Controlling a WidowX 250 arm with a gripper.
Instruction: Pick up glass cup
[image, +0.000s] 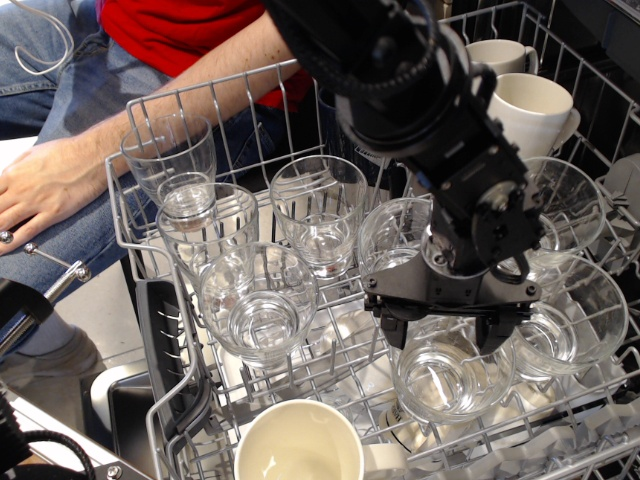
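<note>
Several clear glass cups stand mouth-up in a grey wire dishwasher rack. My black gripper is low over the front-right glass cup. It is open, with one finger at the cup's left rim and the other at its right rim. The jaws straddle the cup's mouth, and I cannot tell whether they touch the glass. The arm hides the back part of the cup's rim.
Other glasses stand at left, centre, just behind the gripper and at right. White mugs sit at front and back right. A person's arm rests beside the rack's left edge.
</note>
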